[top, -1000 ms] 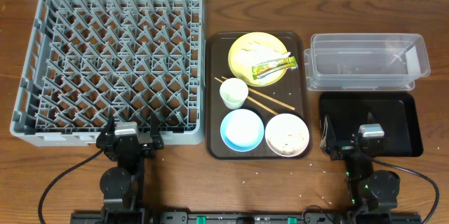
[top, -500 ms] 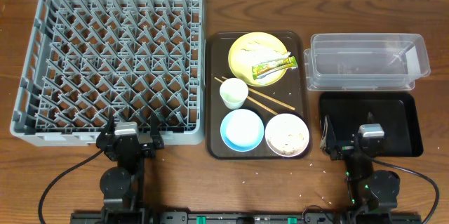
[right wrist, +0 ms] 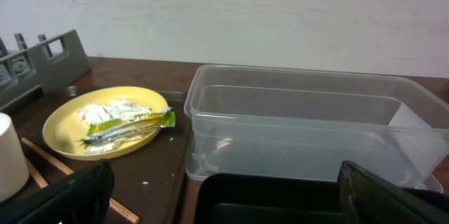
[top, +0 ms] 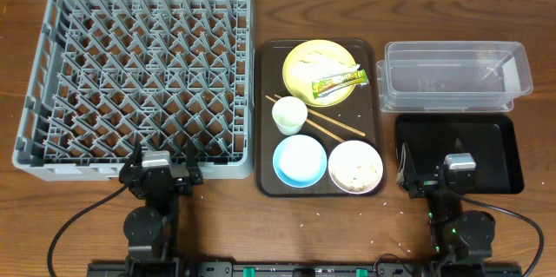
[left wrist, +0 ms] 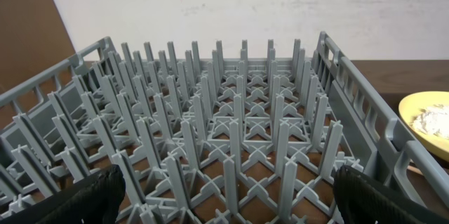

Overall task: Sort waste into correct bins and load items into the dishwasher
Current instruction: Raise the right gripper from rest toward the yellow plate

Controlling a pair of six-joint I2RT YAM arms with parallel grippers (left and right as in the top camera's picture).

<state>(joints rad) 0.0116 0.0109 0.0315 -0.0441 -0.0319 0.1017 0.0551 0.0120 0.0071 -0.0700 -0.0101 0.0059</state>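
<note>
Dish rack (top: 139, 77), grey with a grid of upright pegs, has its near wall just beyond the left gripper (top: 162, 173), whose fingers are spread wide and hold nothing. At the near right, the right gripper (top: 441, 175) is equally spread and empty, at the near edge of the black tray (top: 495, 151).

Between them, on the brown tray (top: 263, 121), the light blue bowl (top: 300, 160) and the white bowl (top: 331, 167) with rice scraps (top: 355, 168) lie nearest. Beyond them are the white cup (top: 289, 115) and chopsticks (top: 334, 123). Farthest is the yellow plate (top: 291, 73), bearing the crinkled green-and-yellow wrapper (top: 337, 82).

The clear container (top: 452, 95) sits far right, behind the black tray.
</note>
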